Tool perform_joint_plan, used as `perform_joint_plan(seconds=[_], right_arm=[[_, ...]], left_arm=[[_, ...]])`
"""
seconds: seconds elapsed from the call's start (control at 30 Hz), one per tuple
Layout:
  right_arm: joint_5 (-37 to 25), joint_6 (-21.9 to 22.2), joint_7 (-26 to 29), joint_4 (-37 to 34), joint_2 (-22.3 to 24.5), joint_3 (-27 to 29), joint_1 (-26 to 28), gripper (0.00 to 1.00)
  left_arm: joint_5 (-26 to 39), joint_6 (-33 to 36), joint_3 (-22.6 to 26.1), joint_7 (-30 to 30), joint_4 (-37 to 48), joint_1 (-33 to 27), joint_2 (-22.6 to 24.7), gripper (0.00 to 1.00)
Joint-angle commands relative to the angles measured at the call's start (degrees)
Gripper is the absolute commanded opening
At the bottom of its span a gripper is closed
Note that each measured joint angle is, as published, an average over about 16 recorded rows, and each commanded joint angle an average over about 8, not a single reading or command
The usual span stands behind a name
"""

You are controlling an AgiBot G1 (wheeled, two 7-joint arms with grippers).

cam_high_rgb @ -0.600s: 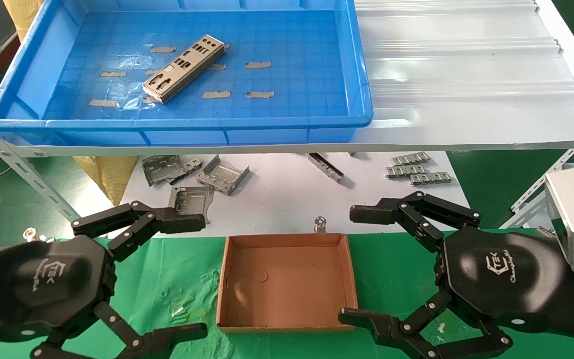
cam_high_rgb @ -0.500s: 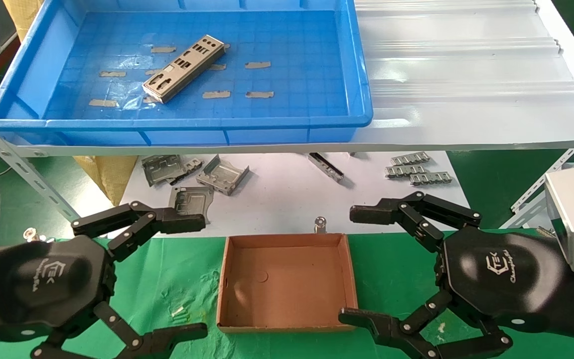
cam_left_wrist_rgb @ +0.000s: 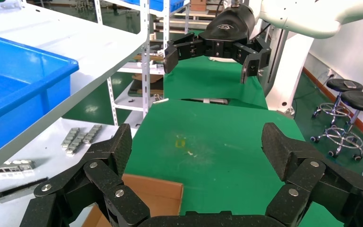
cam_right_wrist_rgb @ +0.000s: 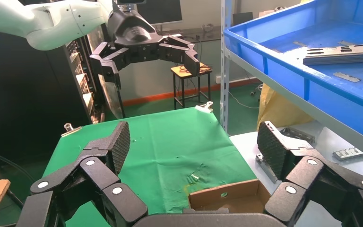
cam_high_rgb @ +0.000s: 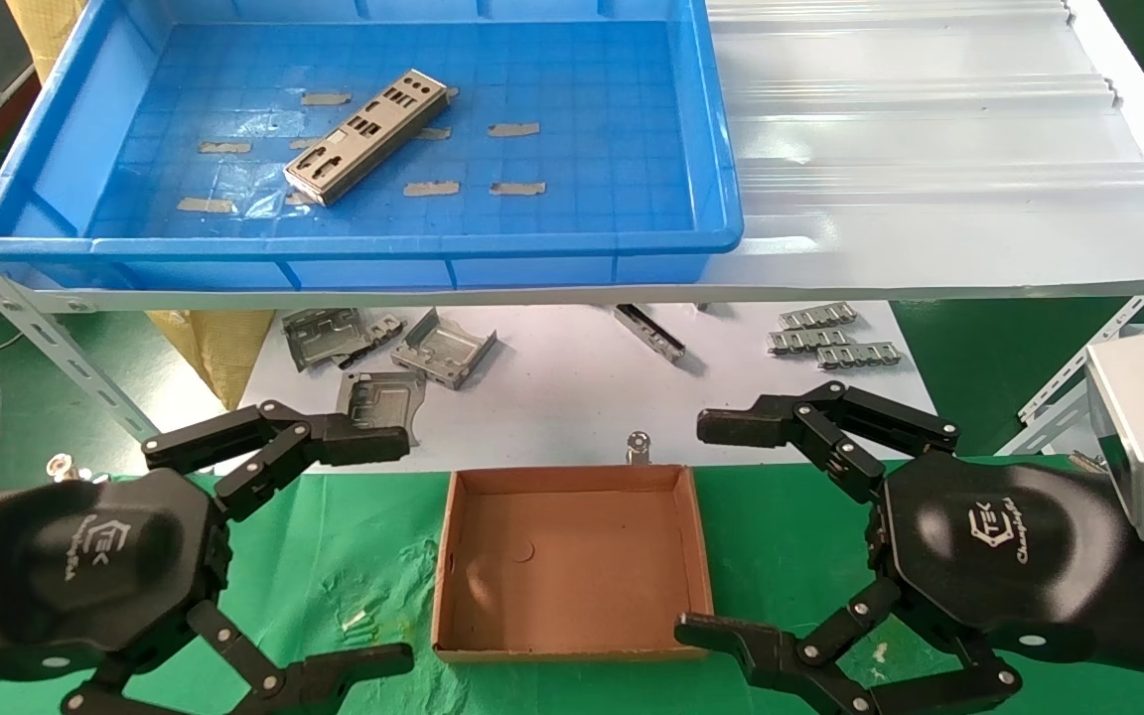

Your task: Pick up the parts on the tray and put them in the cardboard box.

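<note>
Nearest to me, the left tool [cam_high_rgb: 388, 551] and the right tool [cam_high_rgb: 706, 526] hang low over the green cloth-covered table [cam_high_rgb: 790, 556], one on each side of the small shallow brown cardboard box [cam_high_rgb: 572, 566]. Both are spread wide and released, gripping nothing. The left tool's fingers stay clear of the box's left wall, with a strip of green between them. The right tool's lower finger lies just beside the box's near right corner; whether it touches I cannot tell. The box has low walls and nothing lying inside it.

Beyond the box's far wall a small silver bolt [cam_high_rgb: 640, 446] stands at the edge of a white sheet [cam_high_rgb: 552, 387]. On that sheet lie bent grey metal brackets [cam_high_rgb: 433, 350] to the left and ridged metal clip strips [cam_high_rgb: 830, 343] to the right, with a slim dark-and-silver metal bar between the two groups.

Farther back and higher, a white corrugated shelf [cam_high_rgb: 929, 149] runs across, its front edge overhanging the sheet. On its left part sits the large bright-blue plastic tray [cam_high_rgb: 721, 149]. One long silver-grey punched metal plate [cam_high_rgb: 368, 136] lies slantwise on the tray floor, left of centre among tan tape strips [cam_high_rgb: 514, 129], well apart from every wall.
</note>
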Motion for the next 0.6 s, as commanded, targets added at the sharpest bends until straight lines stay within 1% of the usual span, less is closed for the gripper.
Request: perform_joint_plan(seconds=[0.03, 0.6], right_arm=[[0.0, 0.0, 0.0, 0.0, 0.0, 0.0, 0.0, 0.00], [0.0, 0.0, 0.0, 0.0, 0.0, 0.0, 0.0, 0.00]], left_arm=[[0.0, 0.0, 0.0, 0.0, 0.0, 0.0, 0.0, 1.00], [0.0, 0.0, 0.0, 0.0, 0.0, 0.0, 0.0, 1.00]])
